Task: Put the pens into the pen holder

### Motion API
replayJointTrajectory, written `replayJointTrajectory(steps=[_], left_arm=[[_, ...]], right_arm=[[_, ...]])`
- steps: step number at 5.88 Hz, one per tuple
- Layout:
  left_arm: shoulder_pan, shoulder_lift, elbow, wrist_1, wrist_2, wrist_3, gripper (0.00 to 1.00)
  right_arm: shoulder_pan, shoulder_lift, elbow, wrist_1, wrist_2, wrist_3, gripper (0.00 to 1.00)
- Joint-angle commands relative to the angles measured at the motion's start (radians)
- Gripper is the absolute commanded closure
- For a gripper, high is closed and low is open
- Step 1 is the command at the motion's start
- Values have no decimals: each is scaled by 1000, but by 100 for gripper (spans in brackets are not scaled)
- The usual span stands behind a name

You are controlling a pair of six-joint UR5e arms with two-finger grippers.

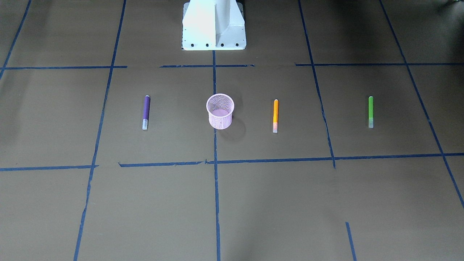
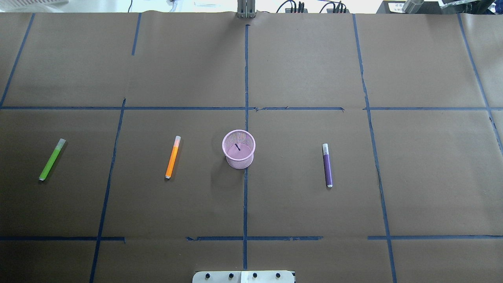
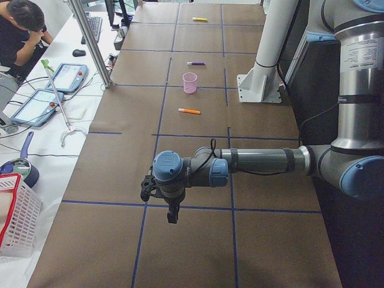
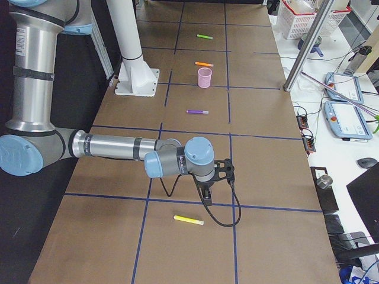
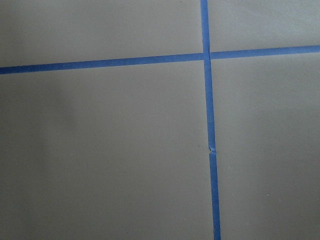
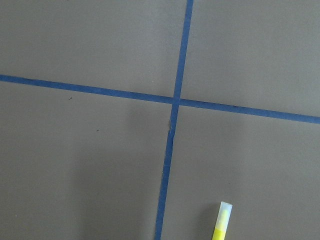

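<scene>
The pink mesh pen holder (image 1: 220, 111) (image 2: 238, 149) stands upright mid-table with no pen in it. The purple pen (image 1: 146, 111) (image 2: 327, 165) lies on the robot's right of it. The orange pen (image 1: 275, 115) (image 2: 173, 156) lies on its left, and the green pen (image 1: 370, 111) (image 2: 52, 159) lies further left. All three lie flat, apart from the cup. My left gripper (image 3: 172, 213) hangs over bare paper far to the left. My right gripper (image 4: 205, 192) hangs far to the right. Both show only in the side views; both are empty, but I cannot tell whether they are open or closed.
A yellow pen (image 4: 188, 220) (image 6: 222, 222) lies beyond the right gripper. The white robot base (image 1: 214, 25) stands behind the cup. Blue tape lines (image 5: 207, 125) grid the brown paper. A person (image 3: 21, 30), tablets and baskets are off the table's far side.
</scene>
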State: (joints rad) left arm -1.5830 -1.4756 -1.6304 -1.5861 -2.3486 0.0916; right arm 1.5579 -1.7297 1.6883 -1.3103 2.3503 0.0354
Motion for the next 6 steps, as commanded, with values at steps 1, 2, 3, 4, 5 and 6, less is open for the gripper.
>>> replayJointTrajectory(steps=[1, 2, 3, 4, 5, 6], left_arm=[[0, 0, -2, 2, 0, -1, 0], [0, 0, -6, 2, -1, 0, 0], [0, 0, -14, 0, 0, 2, 0], [0, 0, -37, 2, 2, 2, 0], [1, -12, -43, 2, 2, -6, 0], [12, -29, -57, 2, 2, -41, 0]], right_arm=[[1, 1, 2, -4, 1, 0, 0], [1, 1, -2, -4, 1, 4, 0], [1, -1, -5, -6, -11, 3, 0], [1, -11, -9, -3, -11, 1, 0], [1, -14, -15, -3, -12, 1, 0], [1, -19, -41, 0, -16, -12, 0]])
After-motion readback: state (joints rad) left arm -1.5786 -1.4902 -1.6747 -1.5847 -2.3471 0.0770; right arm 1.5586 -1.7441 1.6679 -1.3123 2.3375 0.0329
